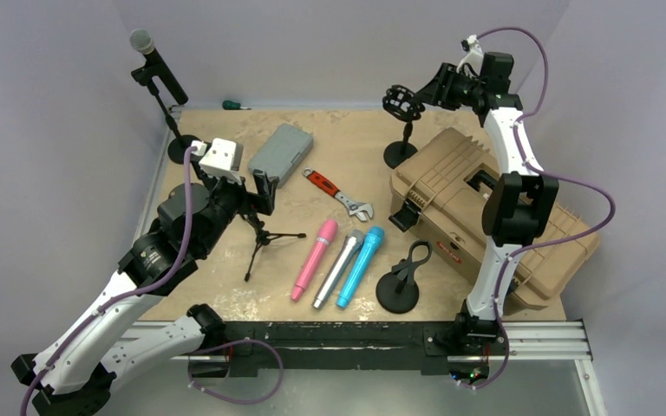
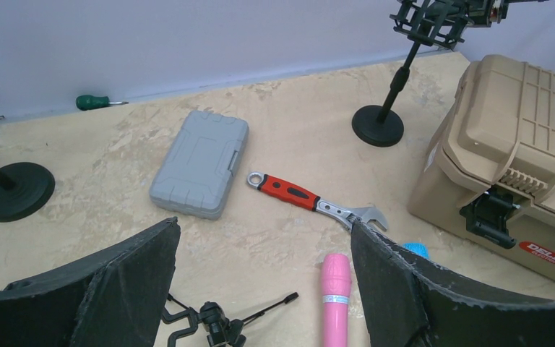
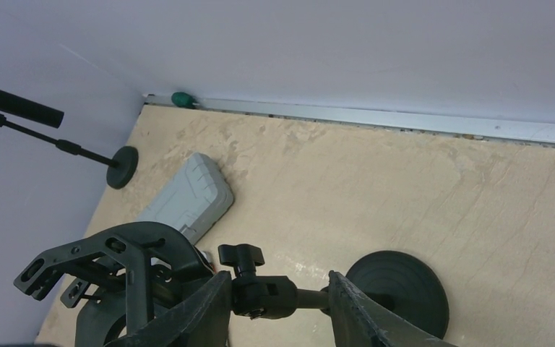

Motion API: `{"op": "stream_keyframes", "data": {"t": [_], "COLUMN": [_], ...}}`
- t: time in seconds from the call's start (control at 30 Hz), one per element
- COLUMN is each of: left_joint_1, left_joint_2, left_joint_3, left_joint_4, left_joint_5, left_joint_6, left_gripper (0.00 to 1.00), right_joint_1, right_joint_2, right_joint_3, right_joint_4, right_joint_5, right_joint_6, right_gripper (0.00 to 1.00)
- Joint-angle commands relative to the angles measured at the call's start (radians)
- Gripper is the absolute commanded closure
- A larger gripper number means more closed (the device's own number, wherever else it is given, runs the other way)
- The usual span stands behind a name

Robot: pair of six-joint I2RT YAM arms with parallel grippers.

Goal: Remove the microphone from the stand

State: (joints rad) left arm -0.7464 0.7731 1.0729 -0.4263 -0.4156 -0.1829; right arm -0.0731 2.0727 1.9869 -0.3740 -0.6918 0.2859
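Observation:
The black microphone (image 1: 158, 62) with a grey mesh head sits clipped in its stand (image 1: 182, 147) at the far left back corner; its body (image 3: 14, 105) also shows in the right wrist view. My left gripper (image 1: 256, 186) hangs open over the table's left middle, well short of that stand, with nothing between its fingers (image 2: 264, 246). My right gripper (image 1: 421, 94) is at the back right, open, its jaws straddling the swivel joint (image 3: 271, 293) of a second stand (image 1: 399, 154) that carries an empty shock mount (image 1: 402, 101).
Pink (image 1: 315, 258), silver (image 1: 338, 269) and blue (image 1: 361, 265) microphones lie side by side at the front middle. Around them are a small tripod (image 1: 264, 238), a grey case (image 1: 280, 153), a red-handled wrench (image 1: 338, 195), a tan toolbox (image 1: 486, 217), a black clip stand (image 1: 399, 286) and a green screwdriver (image 1: 234, 105).

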Motion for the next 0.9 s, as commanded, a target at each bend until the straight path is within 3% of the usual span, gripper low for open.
{"op": "stream_keyframes", "data": {"t": [0.0, 0.87], "left_joint_1": [0.003, 0.004], "left_joint_2": [-0.003, -0.011], "left_joint_3": [0.004, 0.005], "left_joint_4": [0.040, 0.038], "left_joint_5": [0.009, 0.013], "left_joint_6": [-0.013, -0.017], "left_gripper": [0.14, 0.14], "right_joint_1": [-0.007, 0.056], "right_joint_2": [0.013, 0.023], "right_joint_3": [-0.025, -0.093], "right_joint_4": [-0.020, -0.129], "right_joint_5": [0.085, 0.395], "right_joint_6": [-0.055, -0.214], "right_gripper": [0.52, 0.53]}}
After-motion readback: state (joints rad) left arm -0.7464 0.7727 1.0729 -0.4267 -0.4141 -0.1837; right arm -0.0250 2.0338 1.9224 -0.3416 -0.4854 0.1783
